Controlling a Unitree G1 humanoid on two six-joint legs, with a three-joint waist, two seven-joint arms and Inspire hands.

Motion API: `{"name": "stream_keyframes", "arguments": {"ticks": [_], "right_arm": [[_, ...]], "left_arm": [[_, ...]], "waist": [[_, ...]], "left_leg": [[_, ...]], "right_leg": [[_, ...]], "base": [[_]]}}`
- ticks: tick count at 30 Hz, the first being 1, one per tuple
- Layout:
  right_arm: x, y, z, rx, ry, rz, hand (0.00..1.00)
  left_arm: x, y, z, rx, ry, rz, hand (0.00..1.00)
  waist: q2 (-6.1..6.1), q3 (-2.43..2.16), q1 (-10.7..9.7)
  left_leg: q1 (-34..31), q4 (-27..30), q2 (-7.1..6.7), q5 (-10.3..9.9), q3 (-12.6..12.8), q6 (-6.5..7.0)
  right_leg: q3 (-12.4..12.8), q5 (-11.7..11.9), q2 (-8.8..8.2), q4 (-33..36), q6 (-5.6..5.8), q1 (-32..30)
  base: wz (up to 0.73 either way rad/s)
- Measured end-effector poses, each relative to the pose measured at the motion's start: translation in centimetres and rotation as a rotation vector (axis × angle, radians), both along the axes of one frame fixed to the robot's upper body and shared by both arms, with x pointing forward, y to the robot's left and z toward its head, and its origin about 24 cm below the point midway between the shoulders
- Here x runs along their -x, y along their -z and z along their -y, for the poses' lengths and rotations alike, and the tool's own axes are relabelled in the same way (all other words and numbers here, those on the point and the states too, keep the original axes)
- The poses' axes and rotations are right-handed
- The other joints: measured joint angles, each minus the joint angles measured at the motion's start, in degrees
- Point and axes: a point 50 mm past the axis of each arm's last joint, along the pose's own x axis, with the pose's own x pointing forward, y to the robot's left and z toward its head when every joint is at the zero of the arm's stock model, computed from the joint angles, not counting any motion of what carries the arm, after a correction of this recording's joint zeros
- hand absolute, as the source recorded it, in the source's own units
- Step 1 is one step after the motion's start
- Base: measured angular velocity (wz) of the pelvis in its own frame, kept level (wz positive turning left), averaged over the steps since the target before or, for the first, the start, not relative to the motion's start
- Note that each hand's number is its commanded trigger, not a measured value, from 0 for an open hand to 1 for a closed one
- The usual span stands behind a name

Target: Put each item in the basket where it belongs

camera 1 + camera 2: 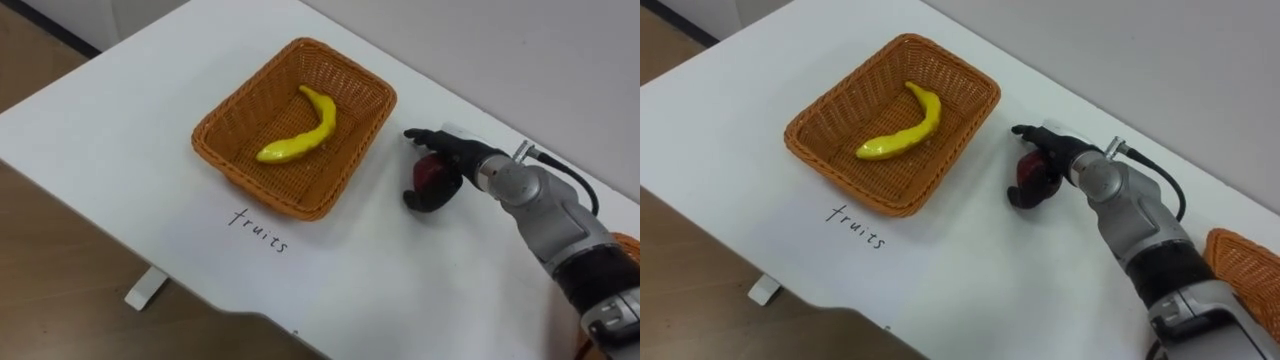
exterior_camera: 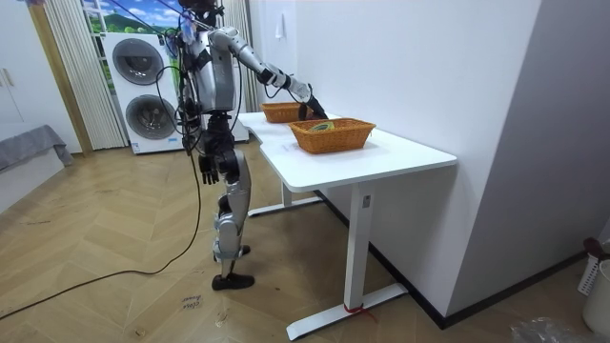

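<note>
A wicker basket (image 1: 250, 110) marked "fruits" on the white table (image 1: 120, 110) holds a yellow banana (image 1: 305, 135). Just right of the basket, a dark red round fruit (image 1: 432, 175) rests on the tabletop. My right hand (image 1: 458, 158) reaches in from the right, its fingers and thumb open on either side of this fruit. In the room view I stand at the table's side with the right arm stretched over it, and my left hand (image 2: 209, 170) hangs beside my hip.
A second wicker basket (image 1: 1245, 260) shows at the right edge of the table. The table's front edge (image 1: 200, 300) runs close below the written label. A wall lies behind the table, and washing machines (image 2: 143, 90) stand behind me.
</note>
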Motion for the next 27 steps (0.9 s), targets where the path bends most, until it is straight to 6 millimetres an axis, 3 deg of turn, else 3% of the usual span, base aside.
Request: {"name": "stream_keyframes", "arguments": {"ticks": [18, 23, 27], "right_arm": [[-0.1, -0.7, 0.4, -0.084, -0.018, -0.018, 0.0], [0.3, -0.7, 0.6, -0.146, -0.027, -0.036, 0.0], [0.5, -0.8, 1.0, -0.203, -0.015, -0.047, 0.0]], "left_arm": [[-0.1, 0.0, 0.1, 0.006, 0.01, 0.024, 0.0], [0.1, 0.1, 0.2, 0.006, 0.007, 0.019, 0.0], [0.2, 0.1, 0.2, -0.007, 0.005, 0.023, 0.0]], "waist": [[1.14, 0.22, -0.7], [1.4, 0.07, -1.4], [2.29, -0.04, -1.6]], "left_leg": [[0.1, 0.3, 0.08, 0.0, 0.8, 0.0], [0.1, 0.6, 0.02, 0.0, 0.8, 0.01], [0.2, 0.8, 0.03, 0.0, 0.9, 0.02]], "right_leg": [[1.0, 0.0, 0.01, 0.0, 0.0, 0.0], [1.6, 0.0, 0.01, 0.0, -0.01, 0.1], [1.7, 0.0, 0.01, 0.0, -0.01, 0.2]], "base": [[-0.01], [0.0], [-0.01]]}}
